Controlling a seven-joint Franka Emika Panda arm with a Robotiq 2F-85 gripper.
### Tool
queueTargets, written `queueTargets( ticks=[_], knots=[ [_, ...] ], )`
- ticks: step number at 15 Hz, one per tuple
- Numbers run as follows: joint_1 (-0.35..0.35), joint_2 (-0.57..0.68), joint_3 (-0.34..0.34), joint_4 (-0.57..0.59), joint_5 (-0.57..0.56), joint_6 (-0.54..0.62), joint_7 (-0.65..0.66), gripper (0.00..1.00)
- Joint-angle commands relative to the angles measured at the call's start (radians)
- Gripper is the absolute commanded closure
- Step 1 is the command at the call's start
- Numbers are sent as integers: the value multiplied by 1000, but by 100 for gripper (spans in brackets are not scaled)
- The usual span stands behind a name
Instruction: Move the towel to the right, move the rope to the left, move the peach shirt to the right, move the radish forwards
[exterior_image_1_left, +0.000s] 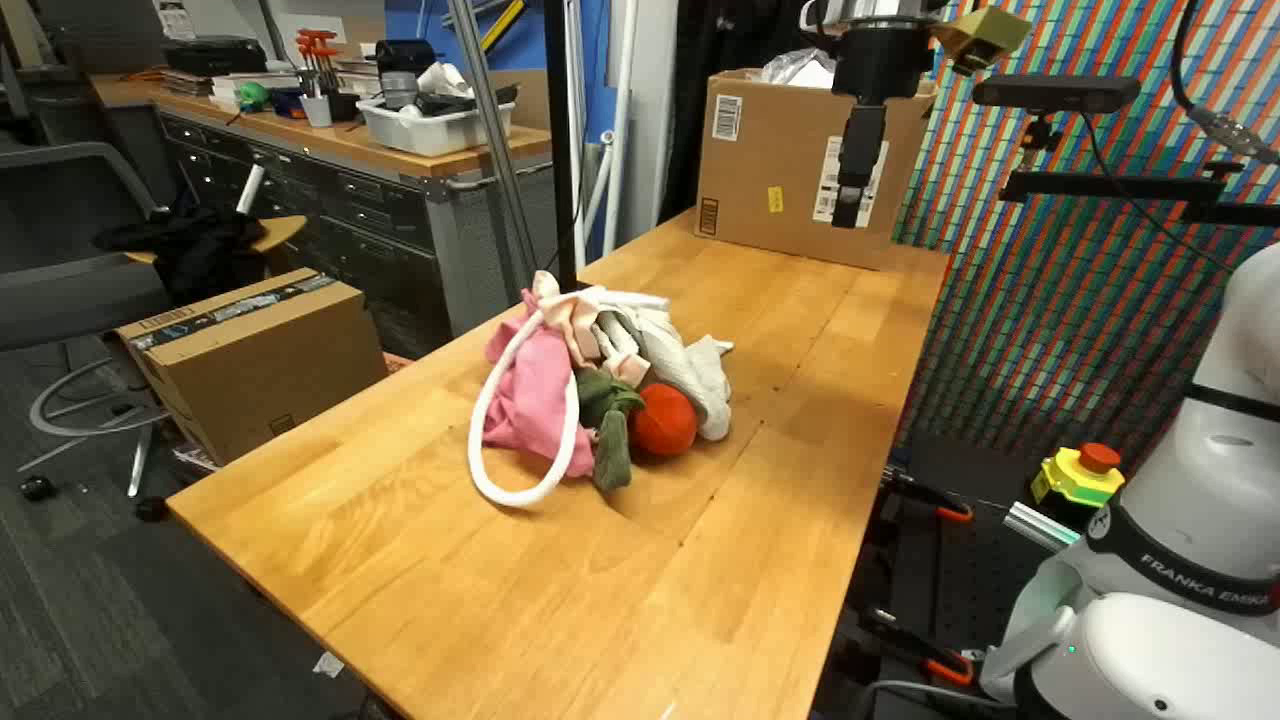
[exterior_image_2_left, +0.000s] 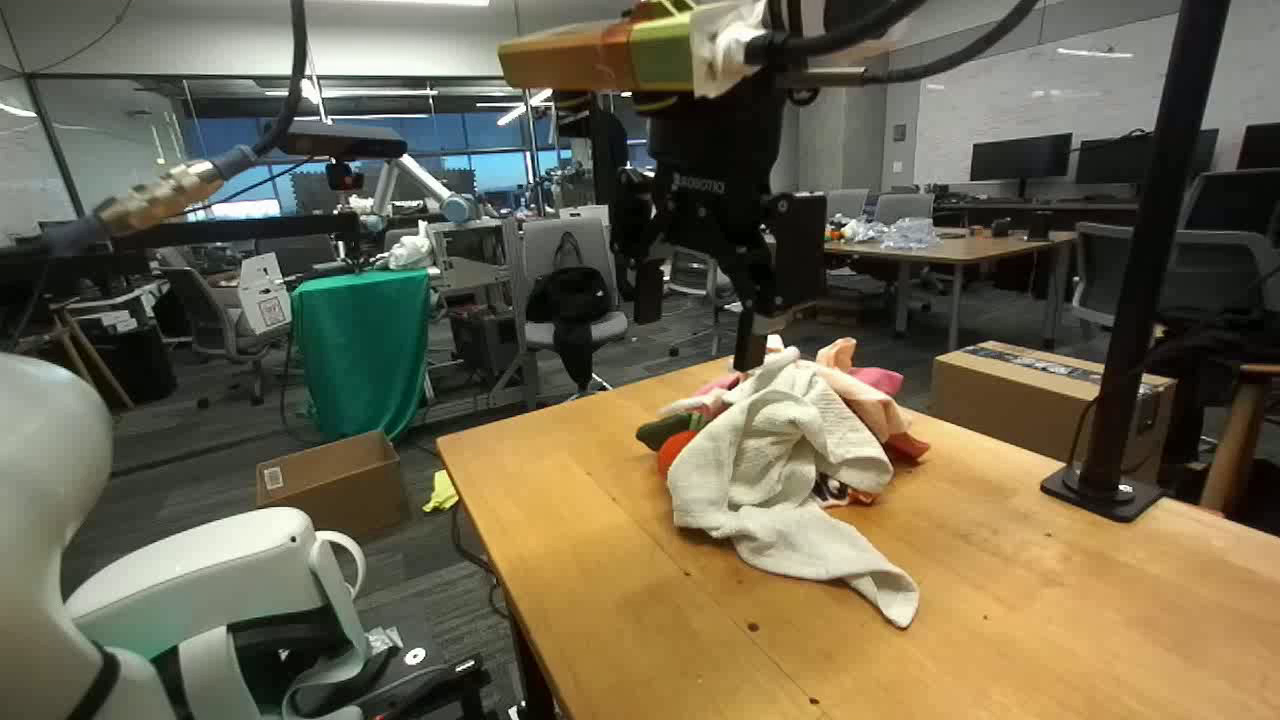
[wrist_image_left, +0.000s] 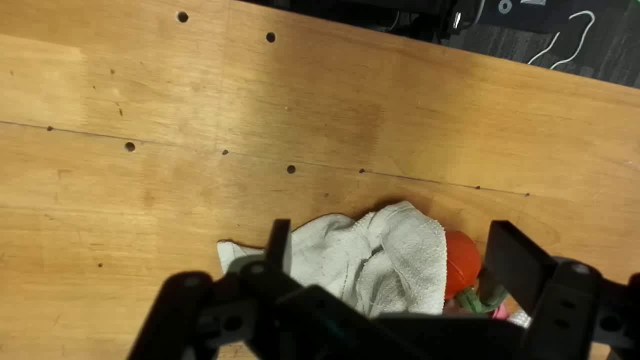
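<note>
Wrist view: nearest come the dark fingers (wrist_image_left: 515, 265), spread wide and gripping nothing; the step in hand looks to be the opening one, taking the towel (wrist_image_left: 400, 260) to the right, with no hold made yet; the next move, I judge, calls for centring the fingers over the towel, lowering them to straddle a fold, and only then closing, so that the things beside it are not dragged along; the towel itself lies crumpled on the counter (wrist_image_left: 325, 115), below the fingers and showing between them here, its narrow end poking out past one of them; in an exterior view the fingers (exterior_image_1_left: 848, 208) hang well apart from the towel, so no touch shows there; just beside the towel, partly behind its edge, sits the red, round thing I take for the radish (wrist_image_left: 461, 264); farther along, in an exterior view, what is probably the peach shirt (exterior_image_1_left: 572, 322) is bunched near the towel, and the white rope (exterior_image_1_left: 518, 497) loops over a pink cloth (exterior_image_1_left: 535, 390); farthest off, a cardboard box (exterior_image_1_left: 795, 165) stands at the counter's end.
</note>
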Motion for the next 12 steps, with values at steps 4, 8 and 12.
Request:
queueTargets(
  ticks=[4, 8, 12],
  knots=[
    [-3, 32, 24, 29, 1, 0, -5, 0],
    [34, 130, 77, 108, -7, -37, -16, 0],
    [77, 230, 142, 194, -6, -22, -27, 0]
  ],
)
